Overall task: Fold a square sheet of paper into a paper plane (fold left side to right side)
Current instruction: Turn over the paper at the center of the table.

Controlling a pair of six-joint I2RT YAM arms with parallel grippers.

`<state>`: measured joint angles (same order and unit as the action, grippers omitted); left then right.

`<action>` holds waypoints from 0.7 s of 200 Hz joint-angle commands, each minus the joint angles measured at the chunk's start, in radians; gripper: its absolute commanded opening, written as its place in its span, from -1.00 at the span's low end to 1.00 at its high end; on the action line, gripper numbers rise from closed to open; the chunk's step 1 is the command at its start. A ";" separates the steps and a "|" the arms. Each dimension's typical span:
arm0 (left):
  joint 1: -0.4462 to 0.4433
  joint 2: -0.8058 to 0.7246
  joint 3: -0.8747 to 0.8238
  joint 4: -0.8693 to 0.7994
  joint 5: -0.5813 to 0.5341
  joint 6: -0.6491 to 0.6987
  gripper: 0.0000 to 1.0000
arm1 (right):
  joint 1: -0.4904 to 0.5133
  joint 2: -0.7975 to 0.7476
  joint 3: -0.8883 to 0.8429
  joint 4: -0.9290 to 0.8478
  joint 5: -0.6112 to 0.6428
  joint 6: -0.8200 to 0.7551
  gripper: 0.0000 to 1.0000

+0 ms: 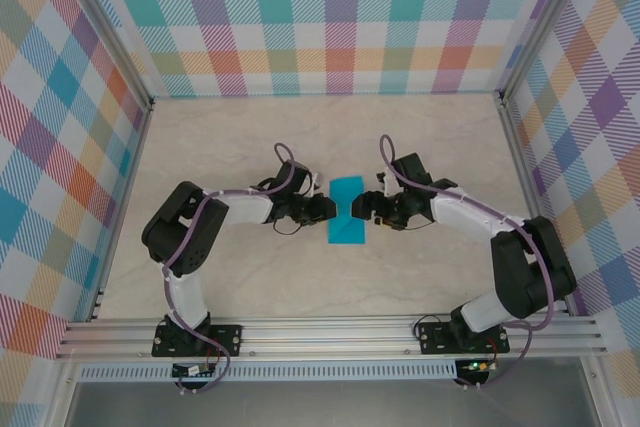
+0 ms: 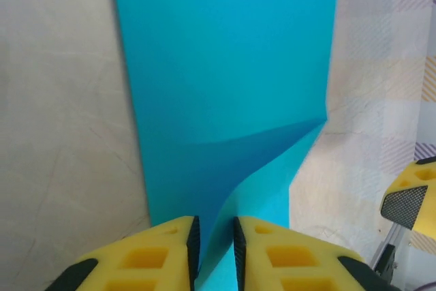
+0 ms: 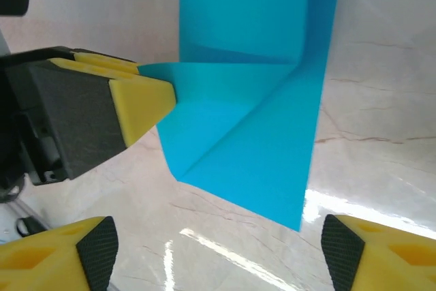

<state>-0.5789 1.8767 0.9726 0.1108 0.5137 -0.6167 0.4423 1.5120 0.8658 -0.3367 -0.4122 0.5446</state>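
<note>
at the middle of the table [image 1: 250,127], the folded square sheet of paper [image 1: 347,222] lies flat. the left gripper [image 2: 214,236] clamps its raised corner; the right gripper [image 3: 218,243] moves in beside it, jaws apart. a skewed pull risks a tear or crooked crease.

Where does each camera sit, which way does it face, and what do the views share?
Top external: above and behind, facing down at the table; both arms whole, left gripper and right gripper meeting at the paper.
Left wrist: on the left wrist, looking along its fingers, pinched on a raised paper flap.
Right wrist: on the right wrist, looking past its open fingers at the paper.
Shared: both wrist views catch the other gripper.
</note>
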 commanded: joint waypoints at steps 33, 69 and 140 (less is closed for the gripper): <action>0.014 -0.053 -0.024 0.007 -0.052 0.005 -0.68 | 0.004 0.157 0.037 0.184 -0.145 0.102 0.39; 0.014 -0.057 -0.026 0.007 -0.056 0.003 -0.68 | 0.010 0.238 0.084 0.223 -0.170 0.112 0.26; 0.055 -0.186 -0.086 -0.002 -0.072 0.012 -0.20 | 0.020 0.337 0.149 0.258 -0.153 0.104 -0.69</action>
<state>-0.5690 1.7988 0.9237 0.1070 0.4534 -0.6140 0.4545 1.8362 0.9928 -0.1123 -0.5529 0.6655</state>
